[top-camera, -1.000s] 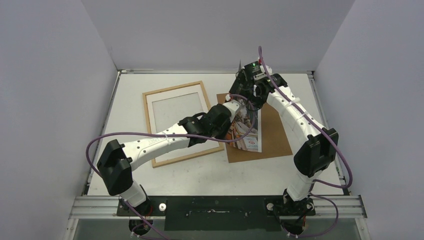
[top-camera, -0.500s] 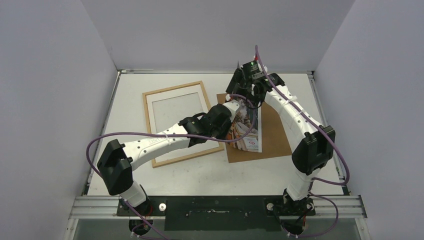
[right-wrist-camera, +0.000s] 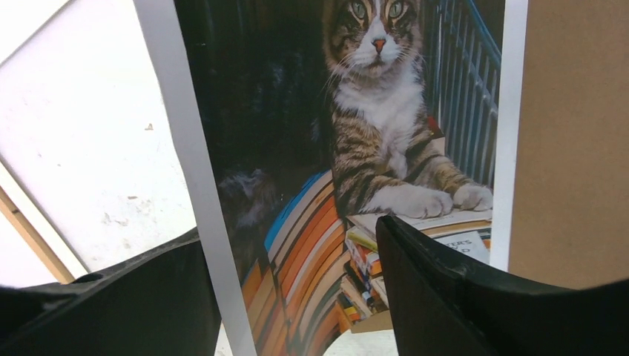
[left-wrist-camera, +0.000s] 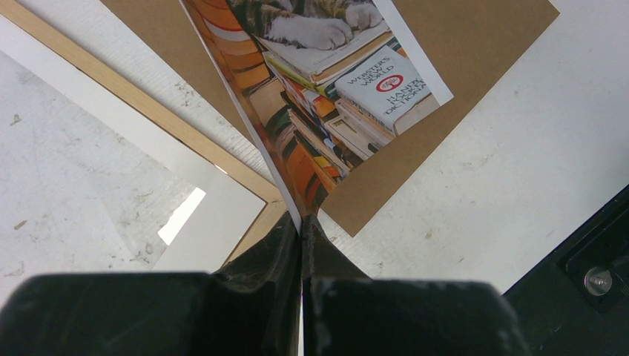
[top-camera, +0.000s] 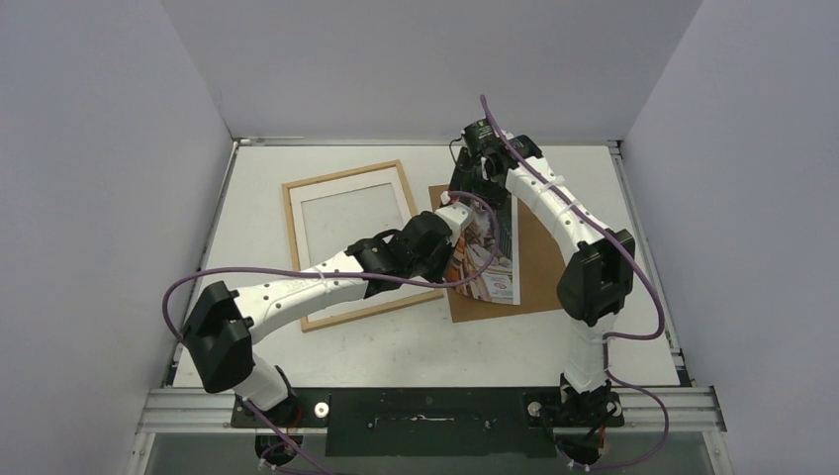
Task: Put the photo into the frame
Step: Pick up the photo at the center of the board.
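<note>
With the left end effector (left-wrist-camera: pixel 303 222) pinching the near corner of the photo (left-wrist-camera: pixel 348 74), bowed up over the brown board (top-camera: pixel 544 257) beside the frame (top-camera: pixel 341 174), and the right end effector (right-wrist-camera: pixel 289 230) gaping astride its left edge, a skewed pinch could crease the print

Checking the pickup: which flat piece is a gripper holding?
The cat photo, its edge pinched in the left gripper; the frame and brown board lie flat, ungripped.
</note>
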`<control>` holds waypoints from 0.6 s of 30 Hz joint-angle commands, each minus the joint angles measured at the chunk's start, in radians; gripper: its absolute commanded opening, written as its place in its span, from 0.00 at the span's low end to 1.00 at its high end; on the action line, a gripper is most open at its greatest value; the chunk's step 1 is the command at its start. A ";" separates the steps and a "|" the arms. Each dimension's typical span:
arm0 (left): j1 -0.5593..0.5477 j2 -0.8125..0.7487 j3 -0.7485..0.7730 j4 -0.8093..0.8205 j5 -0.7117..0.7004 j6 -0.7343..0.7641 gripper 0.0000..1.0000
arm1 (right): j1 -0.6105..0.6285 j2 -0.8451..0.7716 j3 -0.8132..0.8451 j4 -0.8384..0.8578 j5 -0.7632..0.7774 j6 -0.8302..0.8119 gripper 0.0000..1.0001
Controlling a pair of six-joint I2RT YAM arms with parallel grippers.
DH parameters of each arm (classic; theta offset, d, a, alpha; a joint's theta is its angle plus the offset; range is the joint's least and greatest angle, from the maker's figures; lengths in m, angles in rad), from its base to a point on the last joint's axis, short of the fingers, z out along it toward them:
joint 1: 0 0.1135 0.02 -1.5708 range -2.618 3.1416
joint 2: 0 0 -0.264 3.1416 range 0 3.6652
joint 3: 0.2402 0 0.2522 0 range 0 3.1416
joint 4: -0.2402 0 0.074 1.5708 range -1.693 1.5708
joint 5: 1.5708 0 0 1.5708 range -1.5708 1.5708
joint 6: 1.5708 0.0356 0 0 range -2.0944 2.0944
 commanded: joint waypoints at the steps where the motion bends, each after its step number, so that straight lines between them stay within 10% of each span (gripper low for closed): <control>1: -0.004 -0.068 -0.008 0.086 0.011 0.002 0.00 | 0.008 0.009 0.073 -0.047 0.035 -0.032 0.63; 9: -0.003 -0.071 0.005 0.072 0.015 -0.014 0.03 | 0.018 0.006 0.129 -0.079 0.074 -0.041 0.16; 11: -0.003 -0.080 0.009 0.073 0.030 -0.021 0.21 | 0.019 -0.007 0.142 -0.091 0.089 -0.041 0.00; 18: -0.001 -0.170 -0.025 0.124 0.088 -0.016 0.71 | 0.004 -0.066 0.216 -0.130 0.087 -0.060 0.00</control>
